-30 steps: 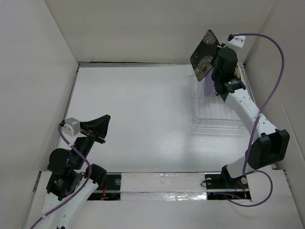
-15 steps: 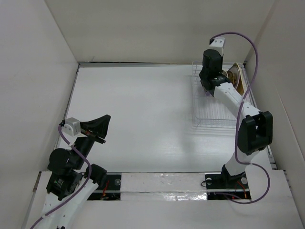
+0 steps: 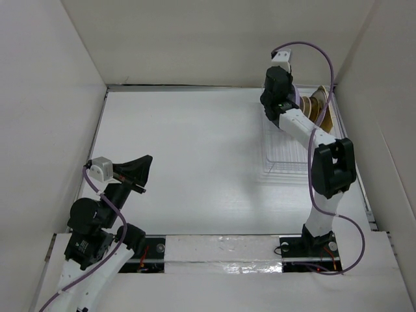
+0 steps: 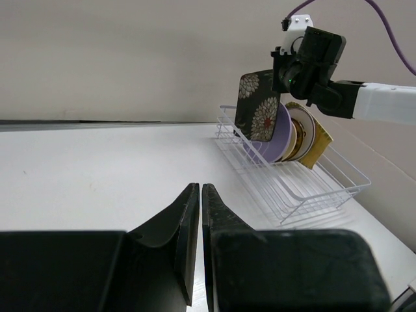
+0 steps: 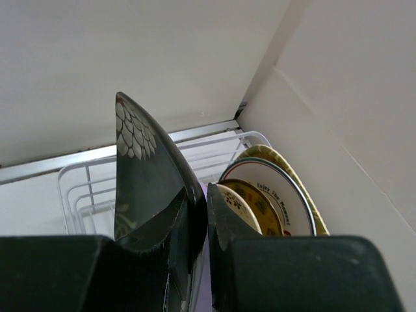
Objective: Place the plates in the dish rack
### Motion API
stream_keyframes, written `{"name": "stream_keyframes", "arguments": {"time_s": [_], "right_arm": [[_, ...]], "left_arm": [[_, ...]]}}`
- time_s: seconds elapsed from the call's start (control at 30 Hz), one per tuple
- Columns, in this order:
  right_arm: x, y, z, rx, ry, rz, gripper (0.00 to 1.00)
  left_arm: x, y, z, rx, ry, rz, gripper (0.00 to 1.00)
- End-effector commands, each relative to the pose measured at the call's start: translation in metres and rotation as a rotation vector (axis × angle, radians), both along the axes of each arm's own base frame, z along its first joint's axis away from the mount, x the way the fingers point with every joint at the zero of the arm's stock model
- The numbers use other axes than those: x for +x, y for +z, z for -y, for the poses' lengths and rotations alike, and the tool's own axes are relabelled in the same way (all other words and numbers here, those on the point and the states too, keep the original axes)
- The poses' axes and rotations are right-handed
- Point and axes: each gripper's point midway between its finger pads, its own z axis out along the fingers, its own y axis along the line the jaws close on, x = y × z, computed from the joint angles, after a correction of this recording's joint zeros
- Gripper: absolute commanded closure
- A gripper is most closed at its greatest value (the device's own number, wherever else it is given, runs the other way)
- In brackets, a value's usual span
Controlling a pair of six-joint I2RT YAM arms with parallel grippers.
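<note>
My right gripper (image 5: 207, 209) is shut on the black floral square plate (image 5: 140, 175). It holds the plate upright by its near side edge over the far end of the dish rack (image 4: 312, 192). The left wrist view shows that plate (image 4: 260, 107) hanging in front of the lavender plate (image 4: 278, 140). Behind it in the rack stand a cream-gold plate (image 5: 239, 207), a dark gold plate (image 5: 261, 203), the white patterned plate (image 5: 289, 188) and the yellow square plate (image 4: 320, 148). From above, the right gripper (image 3: 292, 77) hides the black plate. My left gripper (image 3: 140, 169) is shut and empty, near the left edge.
The rack (image 3: 286, 162) lies along the right wall, its near slots bare. White walls enclose the table on three sides, and the right wall is close behind the racked plates (image 3: 318, 107). The right arm's purple cable (image 3: 325, 71) loops over the rack.
The right arm has swung in over the rack's far end, bringing the black floral plate down from high against the back wall. The left arm has barely moved.
</note>
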Motion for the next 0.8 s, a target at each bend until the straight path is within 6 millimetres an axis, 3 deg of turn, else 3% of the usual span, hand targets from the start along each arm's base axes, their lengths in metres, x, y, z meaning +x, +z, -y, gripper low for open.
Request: {"name": "stream_keyframes", "arguments": {"time_s": [0.0, 0.13, 0.17, 0.2, 0.23, 0.27, 0.33, 0.37, 0.47, 0.5, 0.6, 0.7, 0.77], "right_arm": [[0.001, 0.075, 0.003, 0.068, -0.050, 0.277, 1.00], [0.003, 0.045, -0.008, 0.069, -0.030, 0.264, 1.00], [0.000, 0.021, -0.007, 0.057, -0.027, 0.226, 1.00], [-0.003, 0.018, -0.015, 0.073, -0.003, 0.259, 1.00], [-0.008, 0.009, -0.022, 0.074, 0.017, 0.260, 1.00], [-0.015, -0.018, -0.017, 0.059, -0.007, 0.218, 1.00], [-0.026, -0.030, -0.021, 0.072, -0.026, 0.241, 1.00], [-0.038, -0.046, -0.021, 0.077, -0.052, 0.239, 0.98], [-0.059, -0.058, -0.017, 0.099, -0.095, 0.247, 0.85], [-0.067, -0.069, -0.017, 0.097, -0.097, 0.224, 0.68], [-0.078, -0.072, -0.014, 0.147, -0.082, 0.200, 0.50], [-0.083, -0.079, -0.018, 0.239, -0.022, 0.172, 0.46], [-0.088, -0.064, -0.024, 0.319, 0.031, 0.208, 0.45]], "left_arm": [[0.007, 0.004, 0.002, -0.003, 0.008, 0.013, 0.96], [0.009, 0.002, 0.003, 0.001, 0.008, 0.003, 0.96], [0.009, 0.003, 0.003, 0.001, 0.006, 0.004, 0.96], [0.009, 0.003, 0.003, 0.000, 0.006, 0.005, 0.96], [0.008, 0.004, 0.003, -0.001, 0.005, 0.008, 0.96], [0.009, 0.004, 0.003, 0.000, 0.005, 0.007, 0.96], [0.009, 0.003, 0.004, 0.004, 0.002, 0.004, 0.96], [0.010, 0.002, 0.005, 0.004, 0.000, 0.001, 0.96], [0.009, 0.002, 0.005, 0.004, -0.001, 0.002, 0.96], [0.009, 0.003, 0.005, 0.004, -0.001, 0.004, 0.96], [0.009, 0.003, 0.005, 0.002, -0.004, 0.003, 0.96], [0.009, 0.002, 0.006, 0.004, -0.004, 0.000, 0.96], [0.010, 0.001, 0.006, 0.006, -0.003, -0.002, 0.96]]}}
